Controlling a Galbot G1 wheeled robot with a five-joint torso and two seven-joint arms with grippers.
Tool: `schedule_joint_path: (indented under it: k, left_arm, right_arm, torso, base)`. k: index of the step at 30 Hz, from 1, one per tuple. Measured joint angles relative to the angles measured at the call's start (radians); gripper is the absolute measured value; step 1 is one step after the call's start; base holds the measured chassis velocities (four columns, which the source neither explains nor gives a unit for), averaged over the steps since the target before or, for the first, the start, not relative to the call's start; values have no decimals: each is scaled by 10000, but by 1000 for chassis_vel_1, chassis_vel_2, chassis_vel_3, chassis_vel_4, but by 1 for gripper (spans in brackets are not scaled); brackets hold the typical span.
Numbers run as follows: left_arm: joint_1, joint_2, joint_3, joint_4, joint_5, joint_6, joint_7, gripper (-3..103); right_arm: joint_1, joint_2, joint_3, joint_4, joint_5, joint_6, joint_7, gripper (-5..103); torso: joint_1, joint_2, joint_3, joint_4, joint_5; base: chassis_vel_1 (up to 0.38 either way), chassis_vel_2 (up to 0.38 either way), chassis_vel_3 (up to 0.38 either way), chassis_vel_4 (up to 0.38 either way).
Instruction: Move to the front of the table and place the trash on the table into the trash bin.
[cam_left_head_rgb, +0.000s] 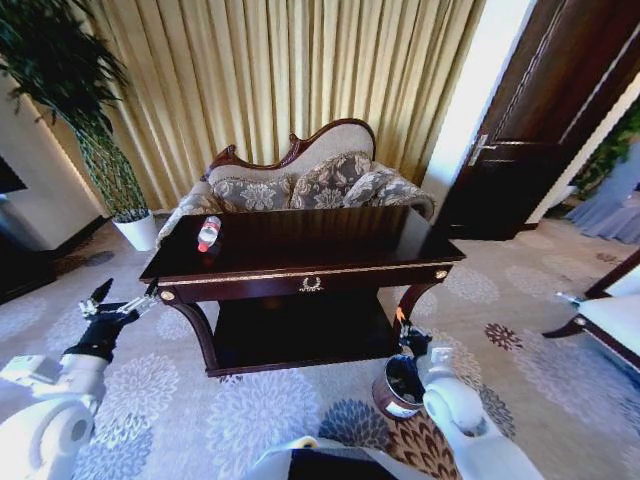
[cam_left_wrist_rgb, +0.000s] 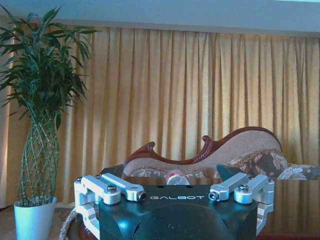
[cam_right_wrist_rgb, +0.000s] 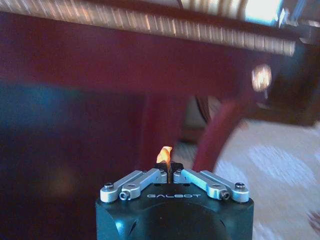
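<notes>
The right gripper (cam_right_wrist_rgb: 170, 169) has its fingers pinched on one tiny orange scrap (cam_right_wrist_rgb: 164, 153), low beside the table's curved front leg and just above one small, round, dark bin (cam_left_head_rgb: 400, 388) on the flowered carpet. The left gripper (cam_left_head_rgb: 125, 300) hangs spread wide with nothing between its fingers, off the left end of the glossy dark wooden table (cam_left_head_rgb: 330, 245). One clear plastic bottle (cam_left_head_rgb: 208, 233) with a red cap lies on that tabletop near its left end.

Glossy dark wooden table (cam_left_head_rgb: 300, 250) with gold trim, centre frame. Clear plastic bottle (cam_left_head_rgb: 208, 233) on its upper-left top. Patterned cloth sofa (cam_left_head_rgb: 300, 185) behind. Matt patterned carpet (cam_left_head_rgb: 200, 400) below.
</notes>
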Motion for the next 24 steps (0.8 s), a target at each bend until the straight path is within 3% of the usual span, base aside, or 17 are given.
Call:
schedule_joint_path:
  k: [7,13,21,24]
  left_arm:
    - [-10,-11,-49,77,-39,-39,-7,100]
    - [-9,-40,-154,47,-142,-38,-40,100]
    - [62,-158,-192,-118,-195,-35,-40,100]
    - [126,-185,-201,-144,-186,-59,-40,100]
  right_arm:
    - [976,265,-260,-2377,-346,-69,509,1]
    - [1352,369,-116,-3796,-771,-134,315,1]
    - [1323,467,179,-4469,-1443,-349,176,-2]
    - [1238,505,218,-4455,-1533,-368,203,7]
  torso:
    - [0,-1,0,0,0]
    - [-1,0,-1,-2,-2]
    - [-1,0,-1,-3,0]
    - [-1,1,-2,-1,0]
  base:
    - [0,0,0,0]
    - [0,0,0,0]
    - [0,0,0,0]
    - [0,0,0,0]
